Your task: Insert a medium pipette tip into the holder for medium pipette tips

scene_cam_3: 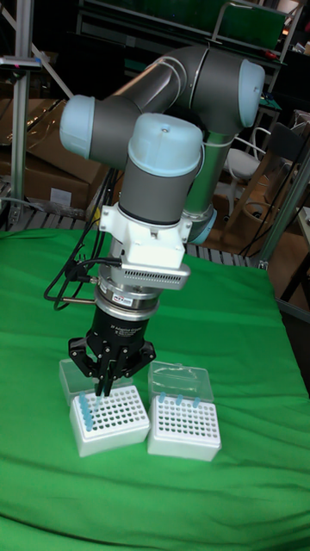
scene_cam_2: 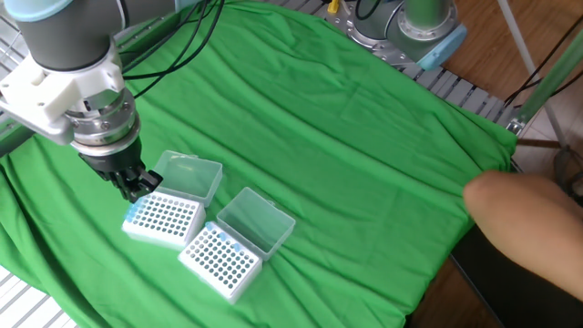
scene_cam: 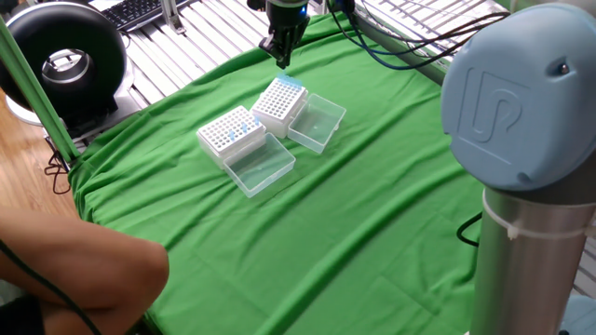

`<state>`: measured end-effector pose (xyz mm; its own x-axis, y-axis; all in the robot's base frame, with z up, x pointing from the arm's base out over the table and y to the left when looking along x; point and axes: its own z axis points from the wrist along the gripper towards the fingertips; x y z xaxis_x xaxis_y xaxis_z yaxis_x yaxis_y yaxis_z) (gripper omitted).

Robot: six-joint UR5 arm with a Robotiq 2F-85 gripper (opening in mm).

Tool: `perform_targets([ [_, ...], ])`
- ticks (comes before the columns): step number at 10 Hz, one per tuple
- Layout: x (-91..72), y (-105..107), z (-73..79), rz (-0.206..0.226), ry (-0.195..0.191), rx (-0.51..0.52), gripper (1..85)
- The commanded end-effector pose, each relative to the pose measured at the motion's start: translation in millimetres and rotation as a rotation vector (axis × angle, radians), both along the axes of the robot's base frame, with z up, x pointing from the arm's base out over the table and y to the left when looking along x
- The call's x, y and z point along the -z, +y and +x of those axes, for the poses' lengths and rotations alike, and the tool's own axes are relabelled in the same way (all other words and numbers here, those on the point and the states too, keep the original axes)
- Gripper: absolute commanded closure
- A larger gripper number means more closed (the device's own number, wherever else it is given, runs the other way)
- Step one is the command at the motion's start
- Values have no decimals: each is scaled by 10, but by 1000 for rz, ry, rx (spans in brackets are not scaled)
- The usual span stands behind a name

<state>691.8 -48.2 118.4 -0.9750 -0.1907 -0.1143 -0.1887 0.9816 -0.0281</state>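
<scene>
Gripper (scene_cam_3: pixel 102 389) fingers drawn close together, pointing straight down; whether a tip sat between them, could not tell. Holder for medium pipette tips (scene_cam_3: pixel 108 421) lay directly below, its blue-tipped corner row nearest, lid open behind.
</scene>
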Motion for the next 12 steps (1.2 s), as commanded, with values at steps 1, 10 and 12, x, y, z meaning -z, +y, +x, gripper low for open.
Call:
perform_targets([
  [1, -2, -19, -18, 8, -3, -1, 847],
  [10, 17, -100, -124, 4, 0, -13, 847],
  [12, 26, -115, -142, 3, -1, -18, 847],
])
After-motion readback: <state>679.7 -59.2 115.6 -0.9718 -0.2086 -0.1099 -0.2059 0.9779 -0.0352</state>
